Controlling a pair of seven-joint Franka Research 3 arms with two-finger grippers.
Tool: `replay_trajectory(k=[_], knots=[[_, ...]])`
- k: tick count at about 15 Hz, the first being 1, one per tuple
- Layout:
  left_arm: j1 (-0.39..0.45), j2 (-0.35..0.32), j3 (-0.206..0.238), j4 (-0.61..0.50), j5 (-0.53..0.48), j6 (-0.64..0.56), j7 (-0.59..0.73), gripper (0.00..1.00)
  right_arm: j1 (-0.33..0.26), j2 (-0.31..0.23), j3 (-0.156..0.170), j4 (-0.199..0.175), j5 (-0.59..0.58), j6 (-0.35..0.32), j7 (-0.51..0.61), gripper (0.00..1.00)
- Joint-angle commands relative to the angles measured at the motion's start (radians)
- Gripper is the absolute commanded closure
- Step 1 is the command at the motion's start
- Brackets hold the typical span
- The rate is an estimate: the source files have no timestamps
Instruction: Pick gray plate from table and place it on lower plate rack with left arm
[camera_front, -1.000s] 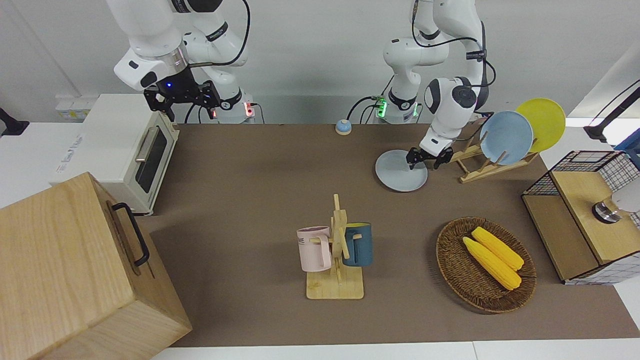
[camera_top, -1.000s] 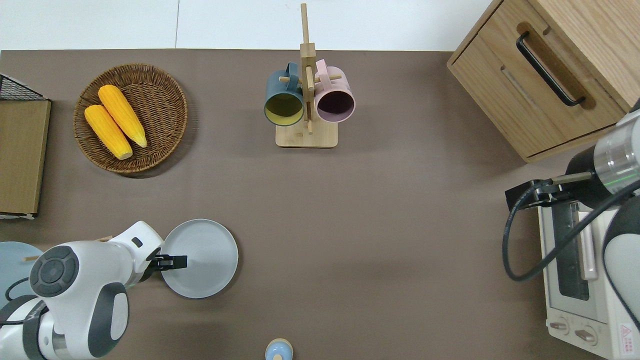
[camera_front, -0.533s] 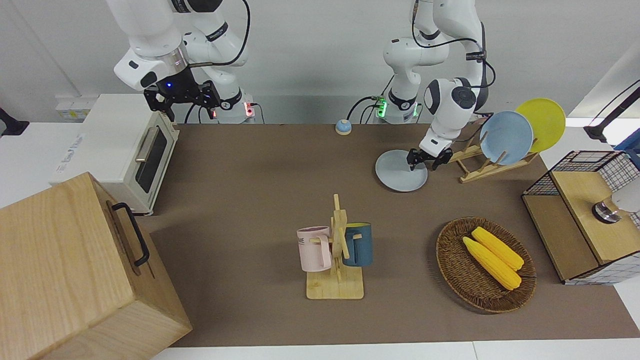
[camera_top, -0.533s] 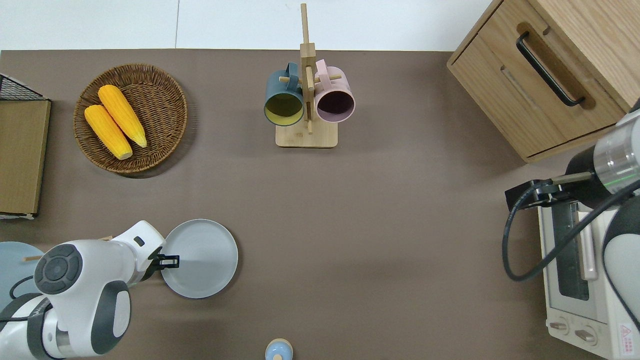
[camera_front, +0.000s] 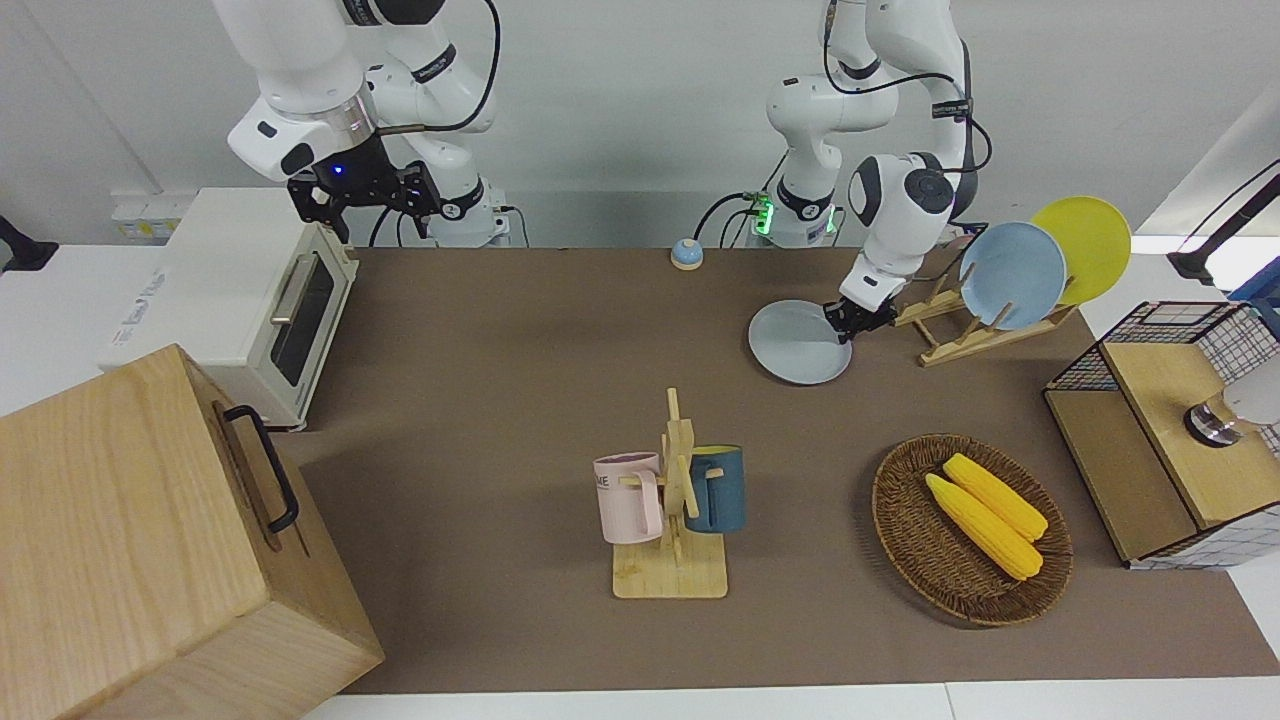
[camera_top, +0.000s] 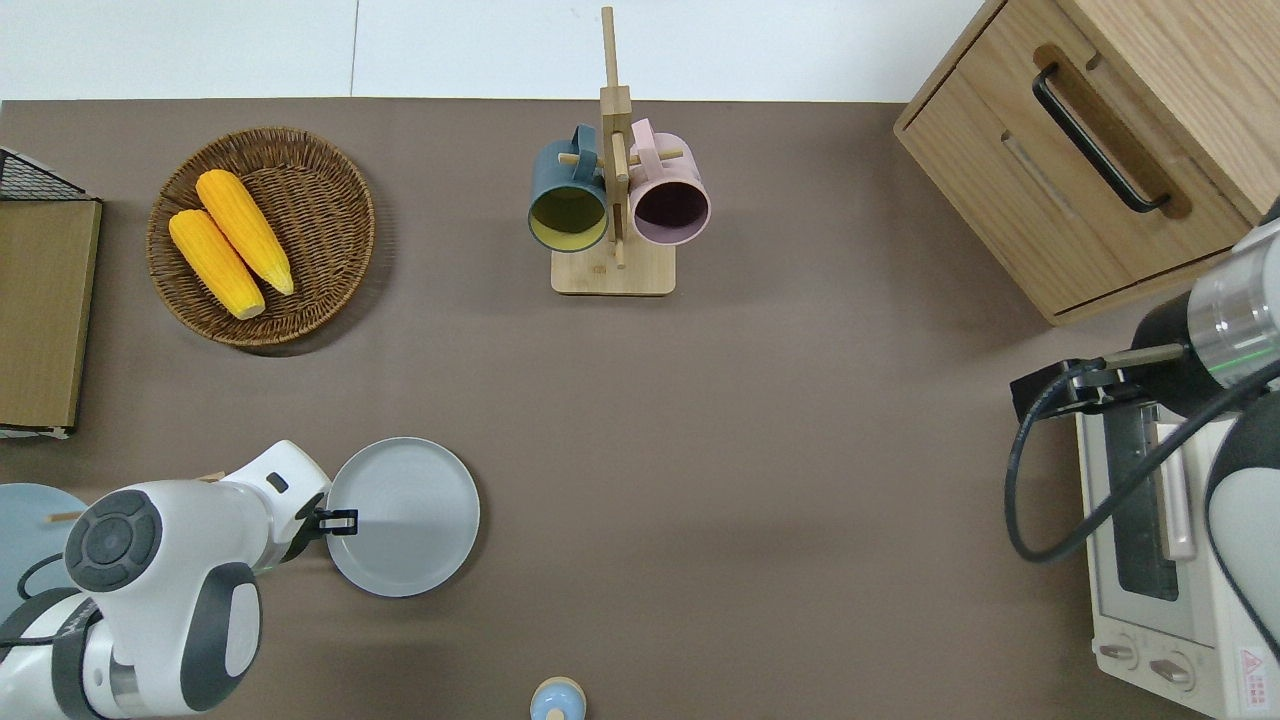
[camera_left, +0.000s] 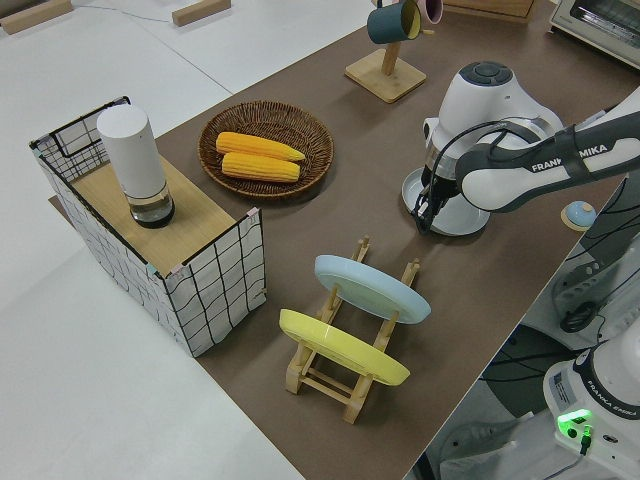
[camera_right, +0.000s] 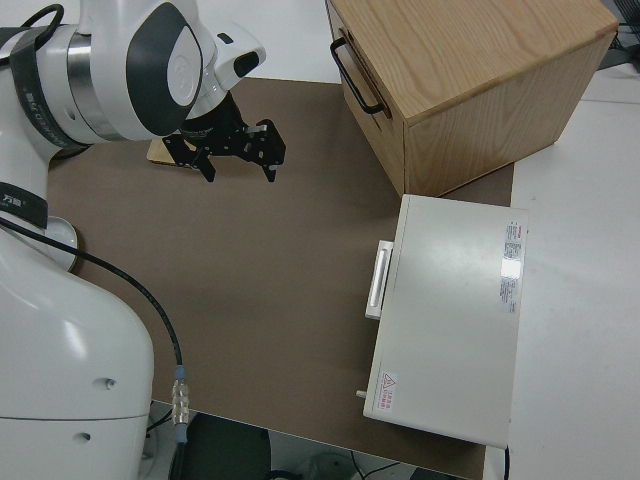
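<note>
Our left claw at the gray plate's rim

We see our left claw (camera_top: 342, 520) pinching the edge of the gray plate (camera_top: 405, 517) on the worktop (camera_top: 760, 450); well apart, a basket (camera_top: 330, 195) holds two corn cobs (camera_top: 230, 243).

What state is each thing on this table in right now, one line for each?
gray plate: gripped at its rim, the gripped edge slightly raised.
left gripper: jaws shut on the plate's rim.
right gripper: parked, jaws open.
lower plate rack: holds a light-blue plate and a yellow plate, both slanted.
mugs: hanging on the stand.
toaster oven: door closed.
drawer: closed.
</note>
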Motion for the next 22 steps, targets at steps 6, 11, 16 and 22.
replay_trajectory(k=[6, 11, 16, 22], knots=[[0.001, -0.013, 0.018, 0.167, -0.005, -0.216, 0.008, 1.0, -0.023, -0.002, 0.021, 0.007, -0.006, -0.011, 0.012, 0.017], [0.007, -0.014, 0.021, 0.418, 0.004, -0.509, -0.003, 1.0, -0.023, -0.002, 0.02, 0.007, -0.006, -0.011, 0.012, 0.017], [0.009, -0.011, 0.038, 0.655, 0.009, -0.759, -0.007, 1.0, -0.023, -0.002, 0.021, 0.007, -0.006, -0.011, 0.012, 0.017], [0.004, -0.005, 0.038, 0.669, 0.141, -0.796, -0.009, 1.0, -0.023, -0.002, 0.021, 0.007, -0.006, -0.011, 0.012, 0.017]])
